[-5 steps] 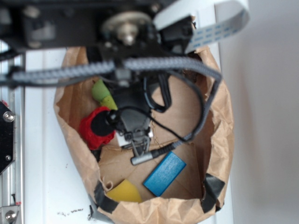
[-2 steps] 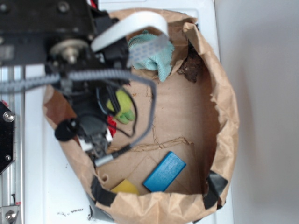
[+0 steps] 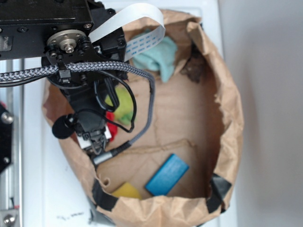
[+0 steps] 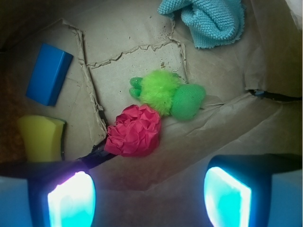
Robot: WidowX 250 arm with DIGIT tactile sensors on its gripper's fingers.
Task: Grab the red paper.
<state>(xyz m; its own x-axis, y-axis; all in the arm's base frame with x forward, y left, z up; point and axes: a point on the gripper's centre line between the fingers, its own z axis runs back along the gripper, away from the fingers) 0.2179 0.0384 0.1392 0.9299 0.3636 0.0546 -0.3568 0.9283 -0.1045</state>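
Sitting on the bag floor, the red paper [image 4: 135, 131] touches the green plush toy [image 4: 166, 93] on the toy's lower-left side. It lies slightly below and left of centre in the wrist view; the gripper [image 4: 149, 196] hangs released, jaws spread, nothing held.

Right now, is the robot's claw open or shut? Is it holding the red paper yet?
Gripper: open and empty; the red paper lies on the bag floor beyond the fingertips, touching the green plush toy.
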